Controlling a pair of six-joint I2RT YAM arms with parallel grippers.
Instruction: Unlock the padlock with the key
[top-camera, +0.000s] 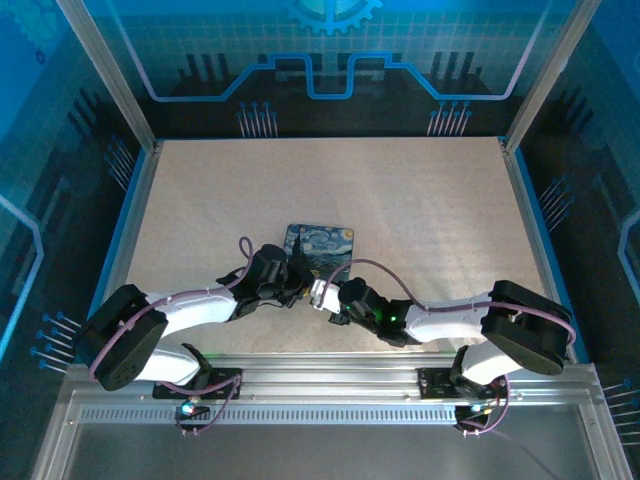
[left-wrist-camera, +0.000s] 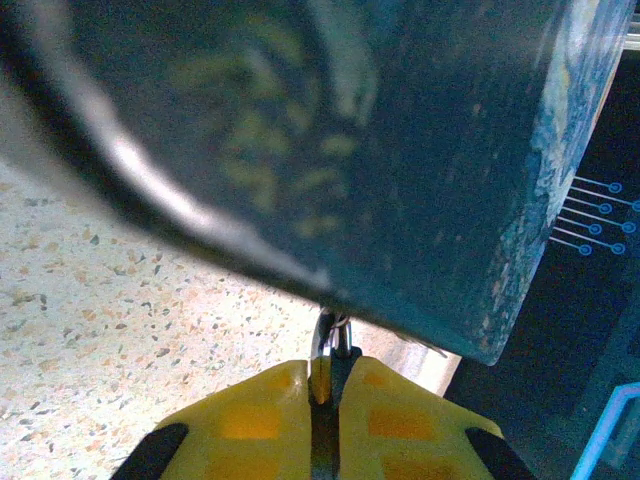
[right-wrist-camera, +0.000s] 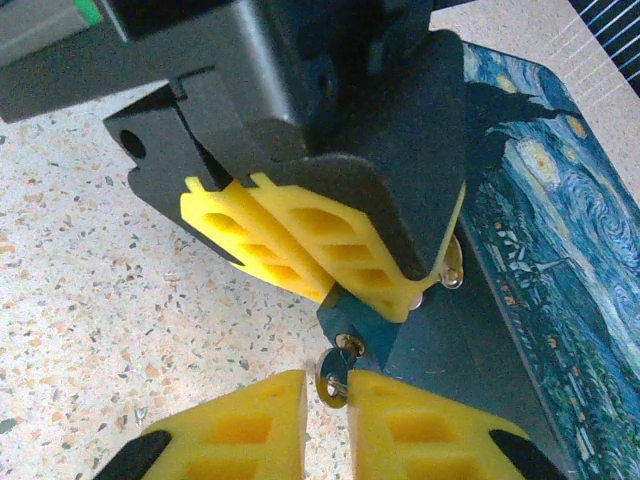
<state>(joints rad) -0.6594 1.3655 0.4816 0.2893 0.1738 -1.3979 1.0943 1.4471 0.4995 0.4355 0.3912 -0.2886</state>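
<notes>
The padlock (right-wrist-camera: 365, 318) is a small dark block, and my left gripper (right-wrist-camera: 372, 292) is shut on it beside the front corner of the painted tin (right-wrist-camera: 560, 230). A silvery key (right-wrist-camera: 334, 380) sticks out of the keyhole on the padlock's underside. The key's round head sits between the yellow fingers (right-wrist-camera: 420, 430) of my right gripper (right-wrist-camera: 328, 388), which have closed in on it. In the left wrist view, my left gripper (left-wrist-camera: 331, 362) is pinched shut with a bit of silvery metal (left-wrist-camera: 337, 335) poking out at its tips. In the top view, both grippers (top-camera: 300, 285) (top-camera: 322, 293) meet at the tin's near edge.
The blue-and-yellow night-sky tin (top-camera: 320, 243) lies flat in the middle of the speckled table (top-camera: 420, 200). Blue walls and metal posts ring the table. A dark blurred shape (left-wrist-camera: 200, 120) hangs close over the left wrist camera.
</notes>
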